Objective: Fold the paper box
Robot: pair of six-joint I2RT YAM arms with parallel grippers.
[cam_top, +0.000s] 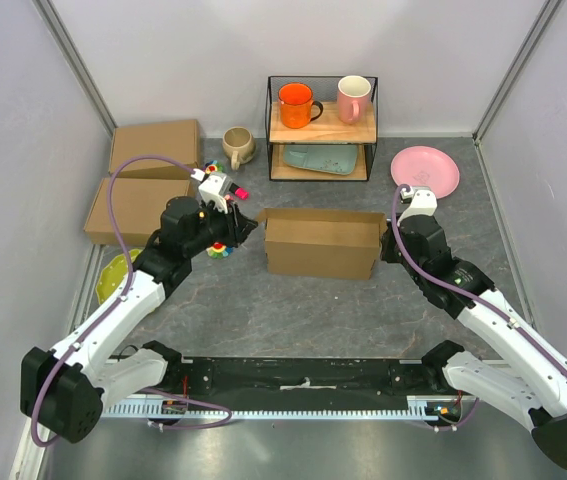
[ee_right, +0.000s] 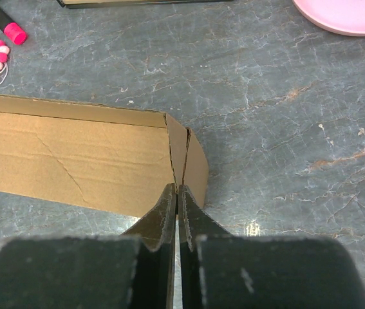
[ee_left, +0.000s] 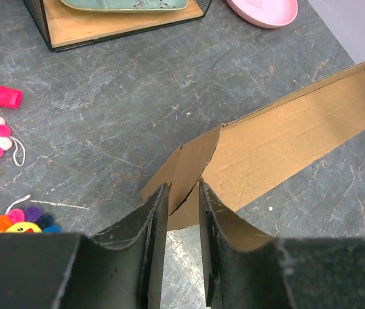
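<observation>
Nearest the lens, the black fingers of the left gripper (ee_left: 182,193) stood a little apart, astride the lower corner of the left end flap (ee_left: 185,164), with no firm bite visible. The right gripper (ee_right: 177,190), equally close to its own camera, had its black jaws pressed together, pinching the edge of the right end flap (ee_right: 195,164). Both flaps belonged to the paper box (cam_top: 323,243), a plain brown corrugated cardboard mailer. It was held half-formed above the grey stone-patterned table (cam_top: 293,315), just in front of the black wire shelf with wooden boards (cam_top: 325,130), on the side toward the arms, its long wall roughly parallel to the shelf's front. The step in hand looked to be turning the two end flaps inward. To do it well, the left jaws probably needed to close on their flap near its crease before any swing, so the card would bend along the score rather than buckle. The right pinch wanted to be shallow and firm, to stop the box shifting along the shelf's front. Both ends would best move together, slowly, with the long wall upright.
</observation>
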